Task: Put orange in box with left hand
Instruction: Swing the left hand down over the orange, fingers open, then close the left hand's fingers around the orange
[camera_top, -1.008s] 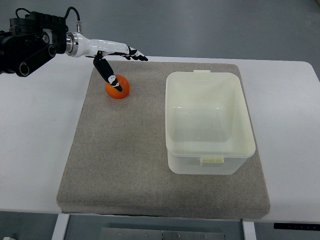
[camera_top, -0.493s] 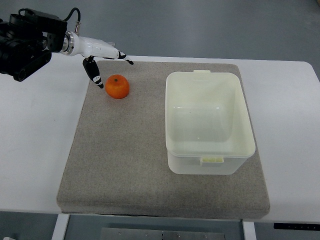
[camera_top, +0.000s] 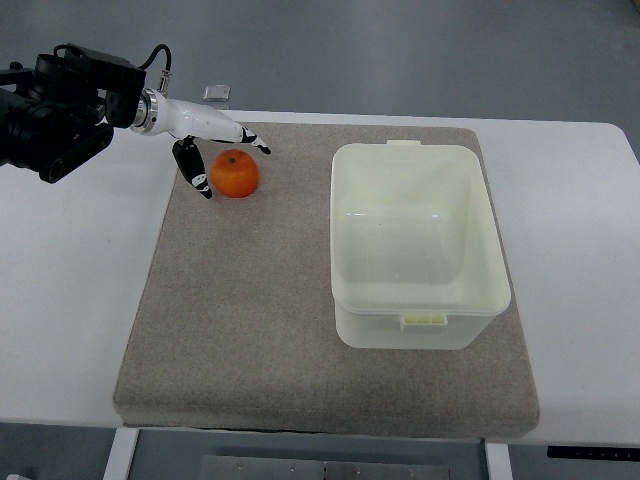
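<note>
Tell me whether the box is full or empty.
Empty. The box has no lid and its bare bottom shows; the orange sits on the mat beside the left hand.

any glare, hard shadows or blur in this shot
Top view: light is even and soft. The orange casts only a faint shadow on the mat. The box shows mild sheen on its inner floor, no harsh glare. The left hand looks sharp, with no motion blur; edges across the frame are in focus.
</note>
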